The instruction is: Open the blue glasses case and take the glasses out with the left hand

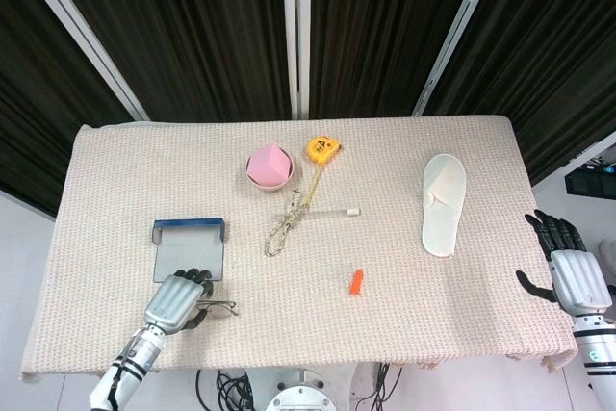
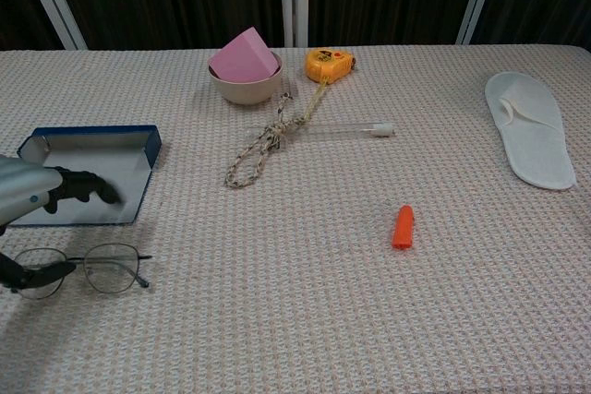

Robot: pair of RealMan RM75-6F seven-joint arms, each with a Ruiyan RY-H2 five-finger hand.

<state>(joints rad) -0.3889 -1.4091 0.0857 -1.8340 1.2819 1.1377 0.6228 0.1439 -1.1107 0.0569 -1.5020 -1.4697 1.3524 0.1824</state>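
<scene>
surface: woven beige table cloth [image 1: 404, 334] | backdrop: dark curtains [image 1: 192, 26] | robot hands: both apart

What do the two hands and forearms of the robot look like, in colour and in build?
Both hands match: the left hand and the right hand each have a smooth silver-grey shell over the back and black jointed fingers. Each wrist narrows into a white forearm ringed with dark bands. On the left forearm thin dark cables run alongside it. No lettering or logo can be read.
</scene>
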